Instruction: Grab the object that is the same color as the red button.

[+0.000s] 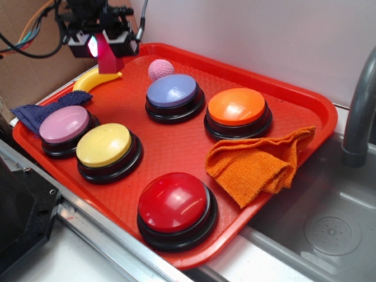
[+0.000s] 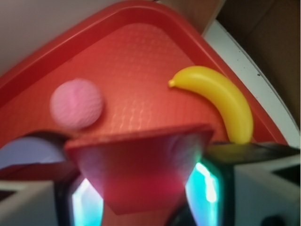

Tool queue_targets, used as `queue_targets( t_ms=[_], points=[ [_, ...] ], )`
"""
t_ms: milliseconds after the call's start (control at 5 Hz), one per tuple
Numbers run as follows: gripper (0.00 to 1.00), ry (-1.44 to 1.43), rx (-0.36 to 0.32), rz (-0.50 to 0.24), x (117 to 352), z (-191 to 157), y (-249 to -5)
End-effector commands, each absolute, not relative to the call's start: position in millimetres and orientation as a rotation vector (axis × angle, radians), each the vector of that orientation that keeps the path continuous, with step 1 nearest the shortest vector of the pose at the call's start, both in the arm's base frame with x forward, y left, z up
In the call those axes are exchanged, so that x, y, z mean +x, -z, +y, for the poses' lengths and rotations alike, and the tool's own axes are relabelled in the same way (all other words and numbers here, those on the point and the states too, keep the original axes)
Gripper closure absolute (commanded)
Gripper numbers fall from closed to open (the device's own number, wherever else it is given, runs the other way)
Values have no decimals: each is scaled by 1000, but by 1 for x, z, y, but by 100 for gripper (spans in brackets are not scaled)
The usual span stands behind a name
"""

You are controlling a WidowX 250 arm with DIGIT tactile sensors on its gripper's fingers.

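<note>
**Red tray crowded with buttons, cloths and toys**

A red tray (image 1: 305, 103) sits beside a metal sink (image 1: 329, 229). On it lie five domed buttons: red button (image 1: 174, 202) nearest, yellow button (image 1: 104, 147) and pink button (image 1: 63, 125) at left, purple button (image 1: 172, 92) and orange button (image 1: 237, 108) farther back. An orange cloth (image 1: 258, 163) lies at right, a blue cloth (image 1: 41, 111) at left. A banana (image 1: 88, 79) and pink ball (image 1: 160, 69) rest at the far end.

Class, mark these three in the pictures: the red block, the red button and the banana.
red block (image 1: 108, 57), exterior view, on its face below the gripper (image 1: 106, 46).
red button (image 1: 173, 201), exterior view, on the middle of its dome.
banana (image 2: 221, 98), wrist view, on the middle of its curve.
</note>
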State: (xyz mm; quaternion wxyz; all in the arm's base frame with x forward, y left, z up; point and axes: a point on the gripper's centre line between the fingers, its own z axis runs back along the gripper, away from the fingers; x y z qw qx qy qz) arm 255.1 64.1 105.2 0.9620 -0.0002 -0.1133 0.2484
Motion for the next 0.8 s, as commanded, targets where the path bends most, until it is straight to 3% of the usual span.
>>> queue_targets(
  t_ms=[0,400,600],
  points=[
    [100,-312,-82,-283,243,19,-174],
    [100,-205,-97,-295,228,-7,-168],
    [100,-229,-93,-244,235,3,-164]
  ],
)
